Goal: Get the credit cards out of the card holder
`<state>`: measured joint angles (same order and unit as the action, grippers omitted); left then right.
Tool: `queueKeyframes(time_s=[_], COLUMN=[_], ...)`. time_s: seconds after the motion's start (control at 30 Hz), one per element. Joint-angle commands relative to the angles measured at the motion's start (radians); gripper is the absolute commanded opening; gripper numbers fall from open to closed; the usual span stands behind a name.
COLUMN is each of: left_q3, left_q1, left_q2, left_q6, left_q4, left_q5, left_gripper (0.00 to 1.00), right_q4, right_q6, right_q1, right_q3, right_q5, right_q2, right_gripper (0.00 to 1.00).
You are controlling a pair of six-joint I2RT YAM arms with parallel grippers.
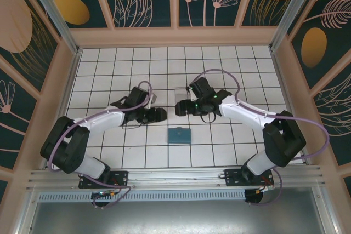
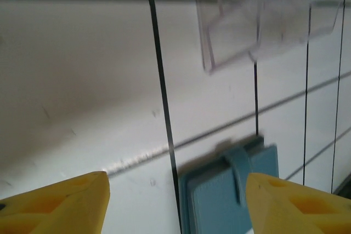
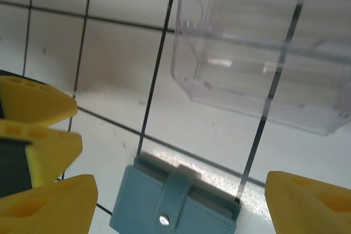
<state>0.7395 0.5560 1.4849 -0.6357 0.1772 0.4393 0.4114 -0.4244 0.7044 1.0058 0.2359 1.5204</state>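
Both my hands hang spread and empty over the middle of the worktop. The card holder (image 3: 175, 206) lies flat between the fingers of my right hand (image 3: 181, 182), a little toward the near edge. Its strap (image 3: 176, 187) is buttoned down by the snap (image 3: 160, 220). I'd say that is the first trouble: tugging at the dark inner layers at the holder's far side would likely drag the whole wallet across the smooth tiles instead of freeing a card.

My left hand (image 2: 176, 182) hovers just beside the right one, its yellow fingers (image 3: 35, 108) close to my right fingertip (image 3: 49, 204). If both close in on so small a thing, they could knock each other or pinch the holder askew.

The clear plastic box (image 3: 258, 53) stands just beyond the holder, toward the far edge. A reach that overshoots would shove it.
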Motion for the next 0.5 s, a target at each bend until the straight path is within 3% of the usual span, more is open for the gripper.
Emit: queueKeyframes(time_s=[0.0,0.23,0.47], left_q3=[-0.058,-0.185,-0.203], left_q1=[0.055,0.177,0.269], left_q2=[-0.055,-0.184,-0.12], left_q6=[-0.006,-0.073,-0.139], left_q4=[0.031,-0.028,-0.174], left_q5=[0.054,0.165,0.244], left_gripper=[0.63,0.48,0.4], right_q4=[-0.018,-0.074,-0.089], right_q6=[0.04,0.072,0.093], right_q1=[0.006,0.012,0.032], right_q3=[-0.018,-0.01,-0.003], right_q5=[0.053,0.144,0.187], right_q2=[0.033,0.127,0.2], right_gripper=[0.8,0.79,0.78])
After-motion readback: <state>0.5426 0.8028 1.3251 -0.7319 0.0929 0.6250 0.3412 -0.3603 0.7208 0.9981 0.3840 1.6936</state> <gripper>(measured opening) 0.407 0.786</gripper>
